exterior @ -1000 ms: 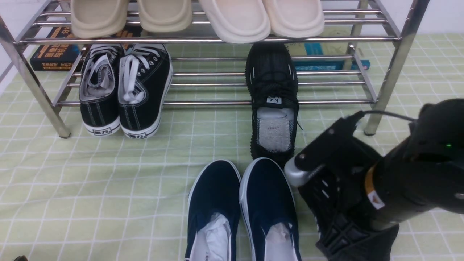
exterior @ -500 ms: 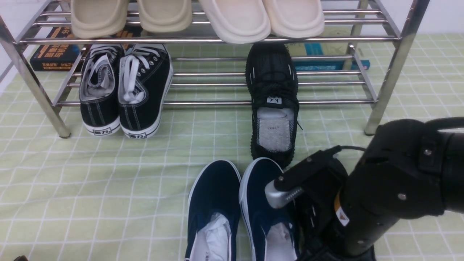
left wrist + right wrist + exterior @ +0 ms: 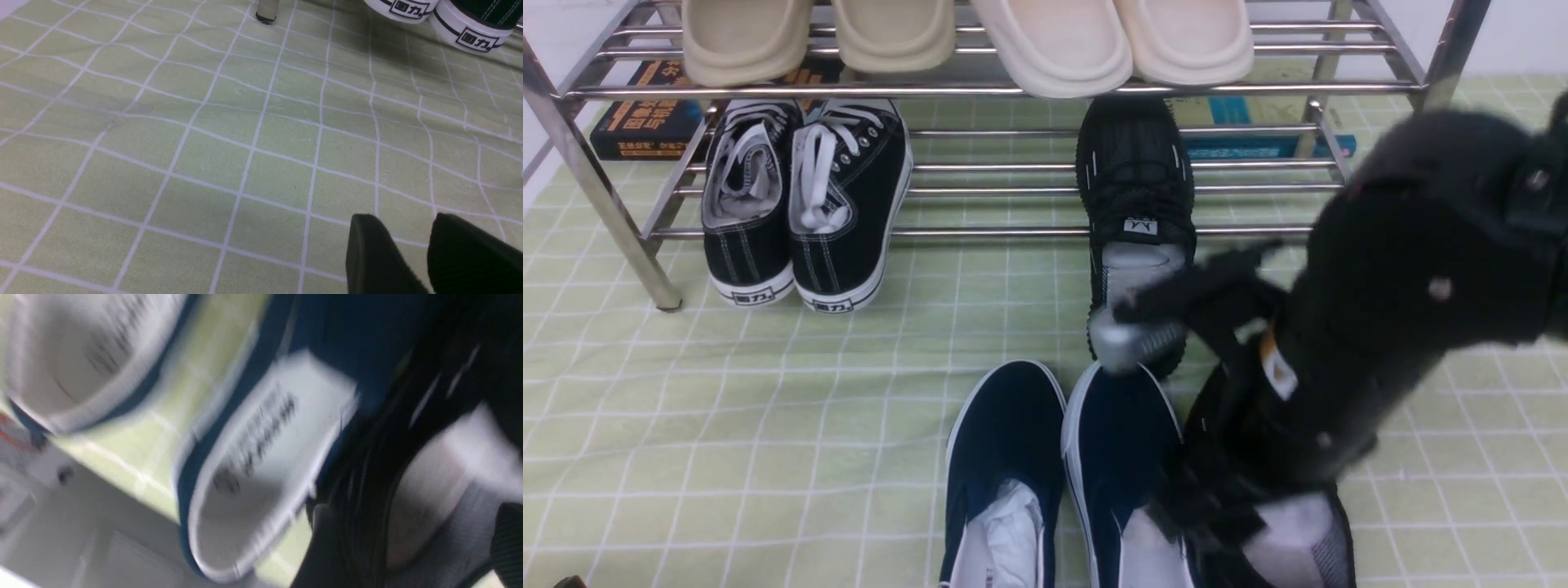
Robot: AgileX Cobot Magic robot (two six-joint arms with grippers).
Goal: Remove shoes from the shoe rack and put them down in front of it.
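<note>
You get bright, even light from above in the front view: soft glare runs along the shoe rack bars, and faint shadows lie under it. Your right arm, in front of the rack, is motion-smeared. The right wrist view is blurred throughout; the left wrist view is sharp.

Home-like mock-up: shoe rack on chk'd cloth.

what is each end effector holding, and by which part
left end effector: nothing. right end effector: seemingly nothing, spread wide over the near black knit shoe; blurred.
</note>
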